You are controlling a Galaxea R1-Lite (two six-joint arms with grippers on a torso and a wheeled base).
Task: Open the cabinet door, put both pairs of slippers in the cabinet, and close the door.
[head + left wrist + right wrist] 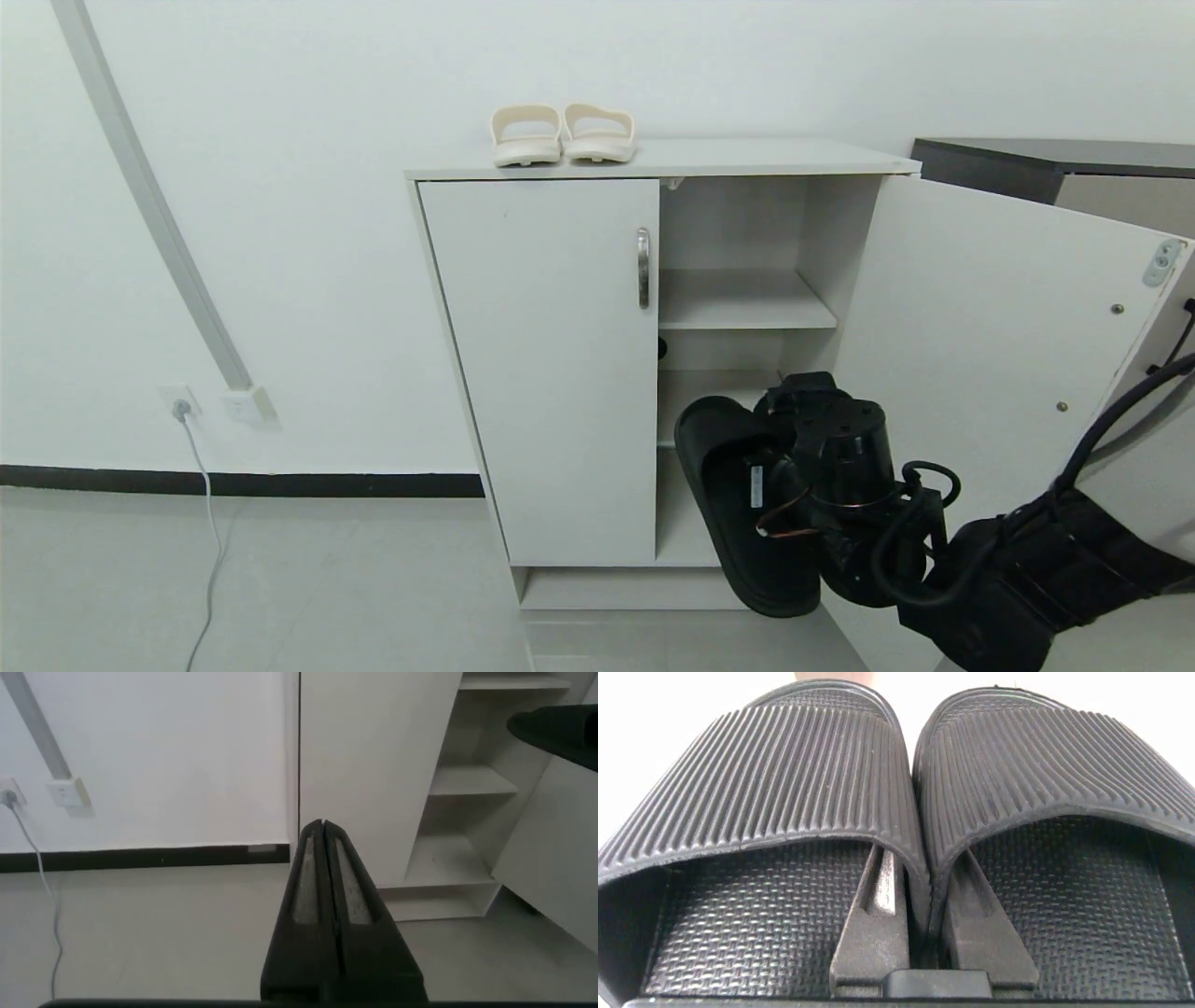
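1. Clamping the adjoining strap edges of the two black slippers [785,775] between narrowly parted fingers [873,924], the right gripper [923,924] held the pair side by side in the right wrist view.
2. Left wrist view: the left gripper [323,887] had its fingers pressed fully together and held nothing. It hung above the floor [140,924], facing the cabinet [374,765].
3. Head view: the black slippers hung in front of the cabinet's open right compartment, level with the lower shelves. The right door [980,327] stood open and the left door [551,364] was shut. The cream slippers [563,135] sat on the cabinet top.
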